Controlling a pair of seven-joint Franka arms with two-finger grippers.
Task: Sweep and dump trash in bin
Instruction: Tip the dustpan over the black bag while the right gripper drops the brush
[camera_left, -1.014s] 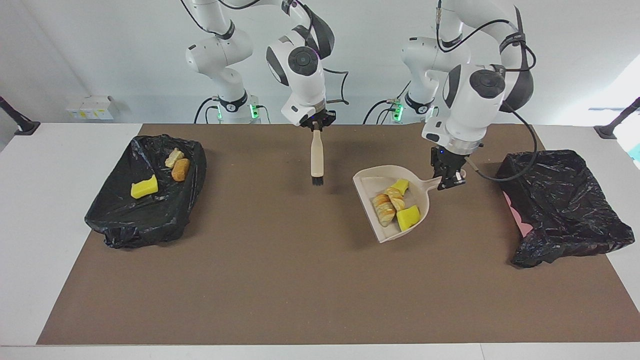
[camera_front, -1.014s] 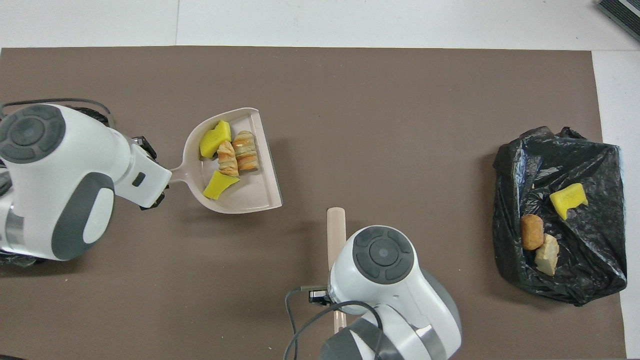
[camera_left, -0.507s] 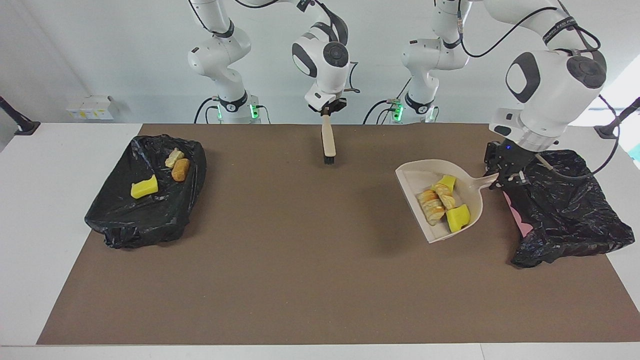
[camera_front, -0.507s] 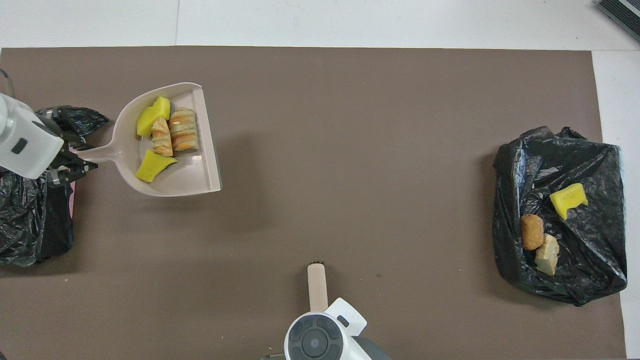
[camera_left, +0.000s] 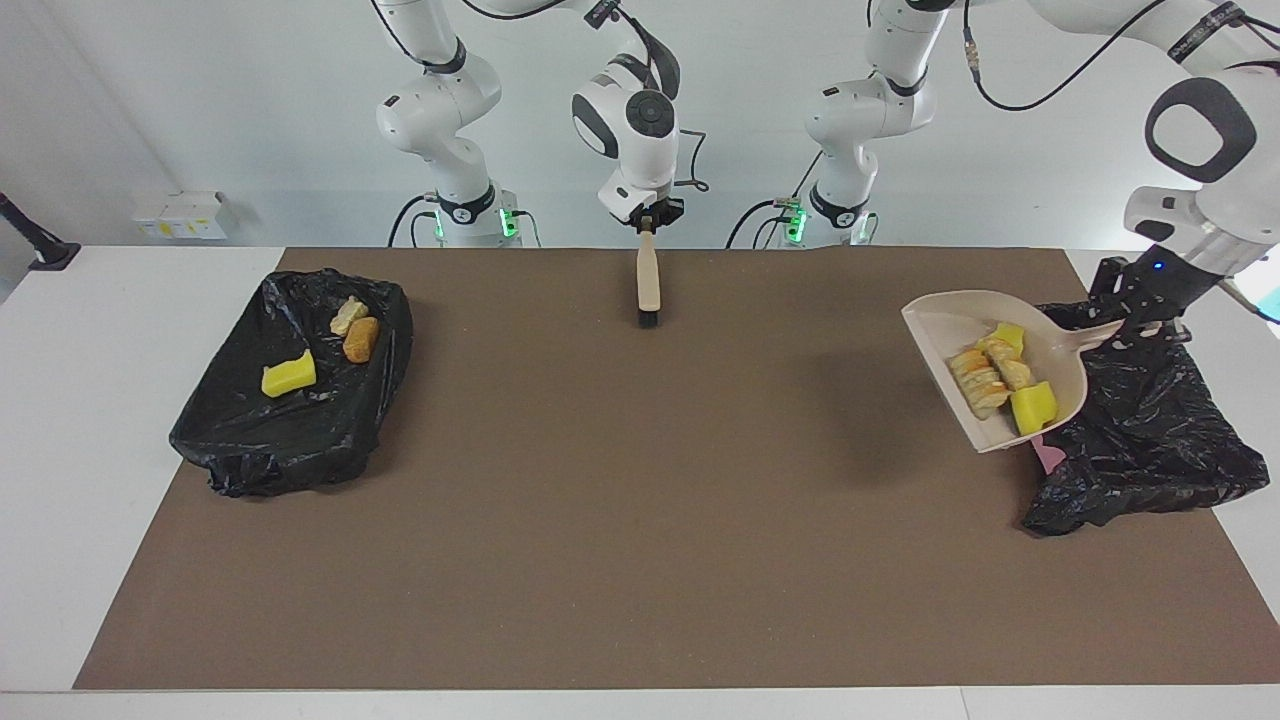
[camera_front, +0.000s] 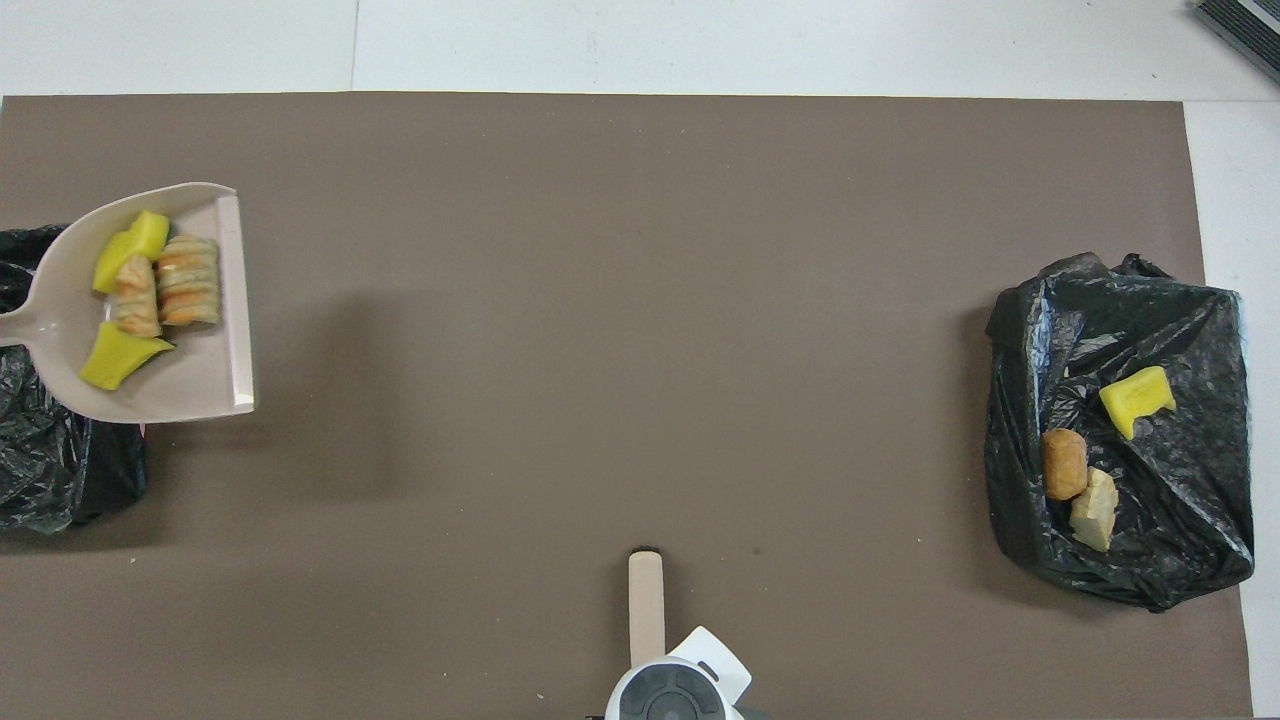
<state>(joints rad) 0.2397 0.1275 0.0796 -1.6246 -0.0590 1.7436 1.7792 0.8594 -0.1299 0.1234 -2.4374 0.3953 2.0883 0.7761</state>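
Note:
My left gripper (camera_left: 1140, 318) is shut on the handle of the beige dustpan (camera_left: 945, 325), holding it in the air over the edge of the black-bagged bin (camera_left: 1150, 440) at the left arm's end. Several pieces of trash (camera_left: 1033, 407) lie in the dustpan (camera_front: 190, 385): yellow chunks and striped beige-orange ones (camera_front: 187, 280). The pan's mouth faces the table's middle. My right gripper (camera_left: 647, 222) is shut on the top of the brush (camera_left: 648, 285), which hangs bristles down over the table's edge nearest the robots. The left gripper is outside the overhead view.
A second black-bagged bin (camera_left: 300, 420) sits at the right arm's end, with a yellow chunk (camera_left: 288, 375), a brown lump (camera_left: 361, 338) and a beige lump (camera_left: 347, 315) on it. A brown mat (camera_left: 600, 500) covers the table.
The left arm has carried the loaded dustpan from the table's middle to the bin at its own end. The right arm has drawn the brush back toward the robots.

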